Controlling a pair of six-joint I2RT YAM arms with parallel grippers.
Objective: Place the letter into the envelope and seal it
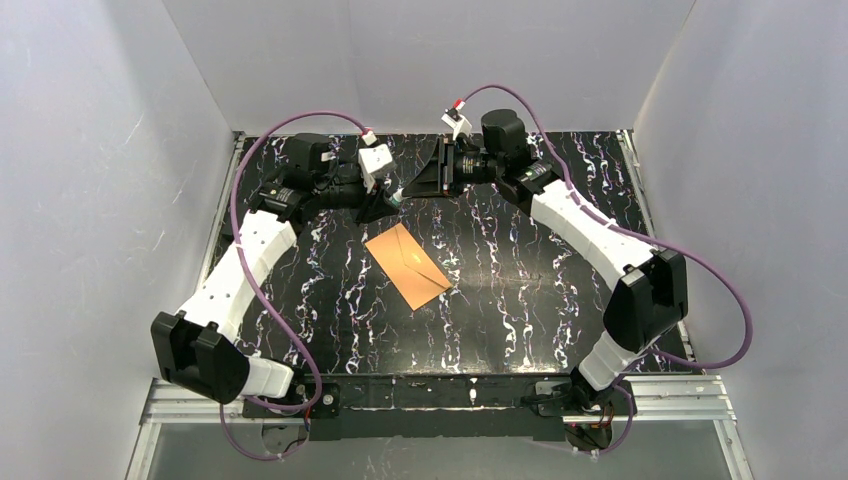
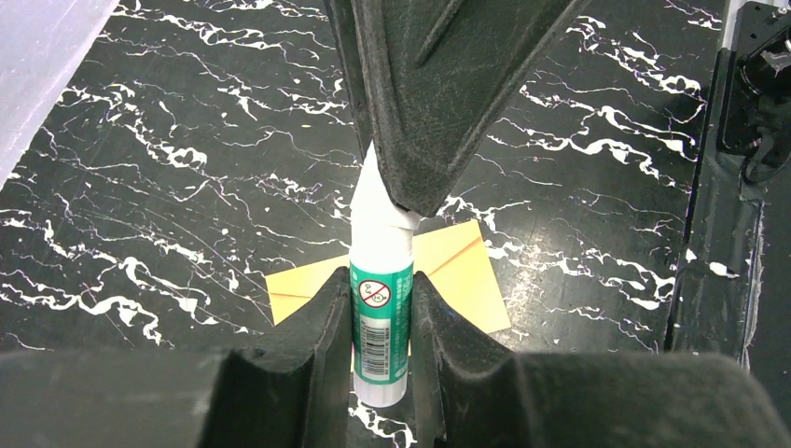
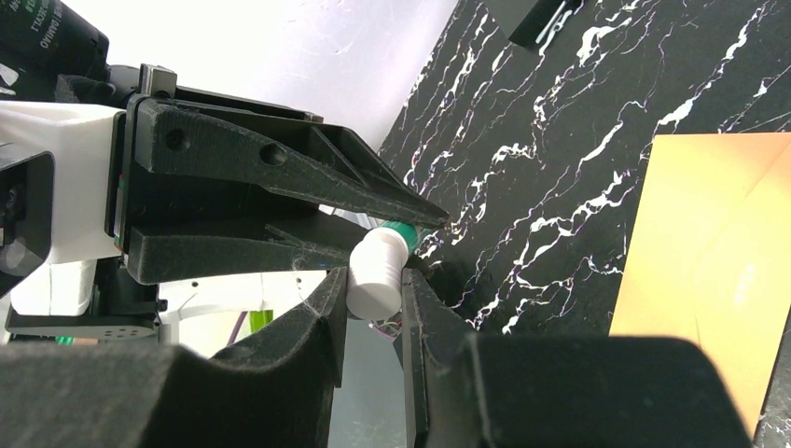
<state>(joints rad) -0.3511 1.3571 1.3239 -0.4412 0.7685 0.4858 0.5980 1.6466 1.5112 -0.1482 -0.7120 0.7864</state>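
The envelope is the only container we see. It lies flat on the bench, near the middle, turned at a slant. Its pointed flap looks folded down against the body. Its inside is hidden from us, so we cannot tell whether the letter is in it, nor whether the flap is stuck down.

Both arms meet over the far part of the bench, beyond the envelope as seen from the bases. The left end effector is clenched on a glue stick, one finger on each side of the green-labelled tube. The right end effector reaches in from the opposite side and is clenched on the stick's white cap. The right wrist view shows the cap pinched between that arm's two fingers, with a green band of the tube just behind it. The cap sits at the end of the tube at a slight tilt, and we cannot tell whether it is fully seated or loose.

The envelope touches neither end effector. In the top view it lies nearer the arm bases than the joined fingertips and apart from them. In the left wrist view it shows behind the held stick, partly covered by it. In the right wrist view it fills the right side, flat on the dark marbled surface.
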